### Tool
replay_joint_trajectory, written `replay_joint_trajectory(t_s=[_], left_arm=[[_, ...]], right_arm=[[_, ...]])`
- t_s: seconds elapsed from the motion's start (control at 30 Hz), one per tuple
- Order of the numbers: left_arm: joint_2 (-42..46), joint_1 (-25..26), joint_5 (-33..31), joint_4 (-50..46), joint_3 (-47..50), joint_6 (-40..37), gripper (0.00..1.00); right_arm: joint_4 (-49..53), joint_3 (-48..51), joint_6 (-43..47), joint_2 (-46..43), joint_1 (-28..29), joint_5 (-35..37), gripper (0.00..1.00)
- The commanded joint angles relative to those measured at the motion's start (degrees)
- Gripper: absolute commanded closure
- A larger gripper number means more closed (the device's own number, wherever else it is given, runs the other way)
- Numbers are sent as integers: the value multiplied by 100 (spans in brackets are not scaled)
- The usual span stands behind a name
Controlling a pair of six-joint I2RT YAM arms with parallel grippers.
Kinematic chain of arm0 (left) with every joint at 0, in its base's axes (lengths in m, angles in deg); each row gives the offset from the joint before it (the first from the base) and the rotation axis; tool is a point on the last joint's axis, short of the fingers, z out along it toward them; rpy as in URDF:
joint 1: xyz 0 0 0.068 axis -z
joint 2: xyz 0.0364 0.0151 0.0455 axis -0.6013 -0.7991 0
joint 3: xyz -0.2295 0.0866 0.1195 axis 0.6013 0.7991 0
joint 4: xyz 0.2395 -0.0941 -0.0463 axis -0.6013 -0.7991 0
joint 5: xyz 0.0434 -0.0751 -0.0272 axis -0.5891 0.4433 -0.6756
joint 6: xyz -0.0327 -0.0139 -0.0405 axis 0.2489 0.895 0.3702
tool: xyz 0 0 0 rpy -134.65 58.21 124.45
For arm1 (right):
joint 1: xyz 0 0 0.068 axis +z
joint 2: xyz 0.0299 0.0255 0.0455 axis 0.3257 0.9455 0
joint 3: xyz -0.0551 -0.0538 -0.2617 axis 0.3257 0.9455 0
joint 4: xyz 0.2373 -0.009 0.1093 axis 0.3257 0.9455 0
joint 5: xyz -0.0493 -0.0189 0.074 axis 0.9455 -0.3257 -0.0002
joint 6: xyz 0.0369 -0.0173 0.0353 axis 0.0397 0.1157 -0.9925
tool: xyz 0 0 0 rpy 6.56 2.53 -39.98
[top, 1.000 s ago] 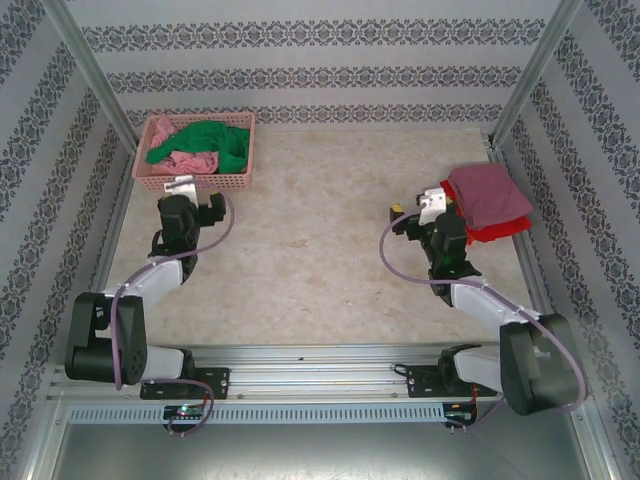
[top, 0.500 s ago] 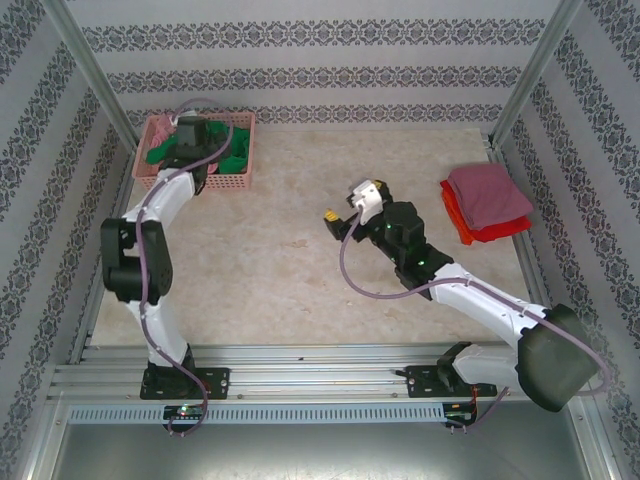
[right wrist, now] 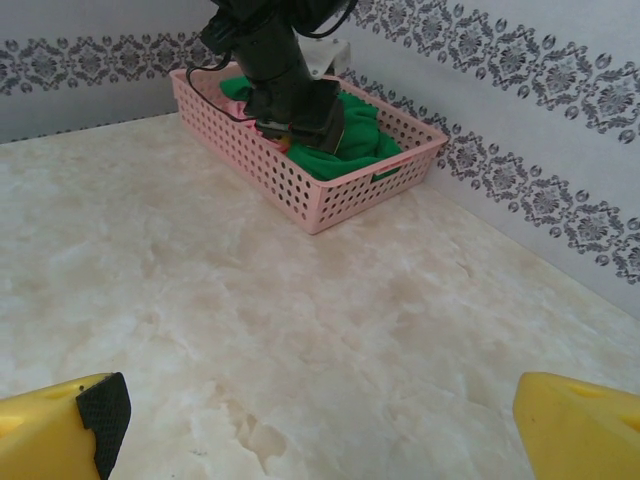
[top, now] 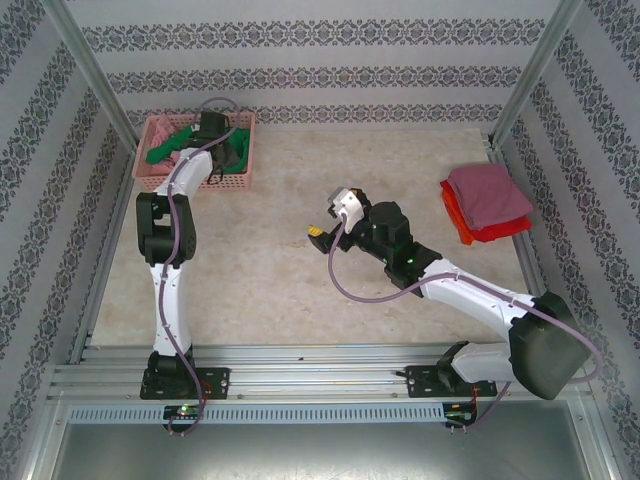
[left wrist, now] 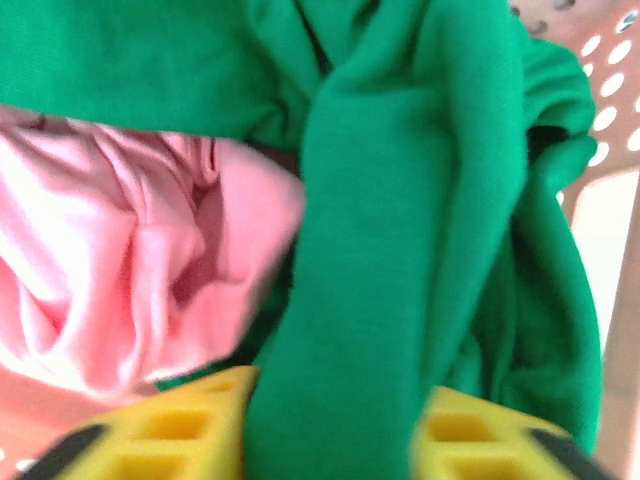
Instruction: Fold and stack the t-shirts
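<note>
the green t-shirt (left wrist: 400, 200) lies in the pink lattice basket (right wrist: 340, 195) at the desk's (right wrist: 250, 300) far left corner; one fold runs straight up from between the left fingers (left wrist: 175, 435), which pinch it; the right fingers (right wrist: 60, 415) hang wide apart over mid-desk, well apart from it

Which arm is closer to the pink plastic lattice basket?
Left. The left arm reaches into the basket, its jaws pinching the bright green cloth t-shirt; the right arm hangs over the beige table, apart from it, jaws open.
</note>
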Motion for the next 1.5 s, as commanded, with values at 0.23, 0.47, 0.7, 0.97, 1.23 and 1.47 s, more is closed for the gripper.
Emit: replay_joint_trajectory(t_s=[0.23, 0.47, 0.7, 0.97, 1.23, 1.47], left_arm=[[962, 107, 13, -17, 27, 29, 100], [1447, 113, 26, 35, -582, -130, 100], [1457, 133, 382, -133, -1954, -174, 100], [1422, 285, 902, -376, -3486, -206, 100], [2050, 949, 1127, -511, -3324, -581, 100], [2668, 1788, 1467, -244, -1647, -479, 100]], right_arm=[[-99, -270, -246, 255, 34, -615, 2], [-94, -513, -209, 423, 32, -642, 2], [-170, -587, -426, 581, 36, -701, 2], [-255, -558, -554, 577, 37, -703, 2], [-337, -430, -804, 363, 0, -694, 2], [-290, -151, -1210, -3, -136, -556, 2]])
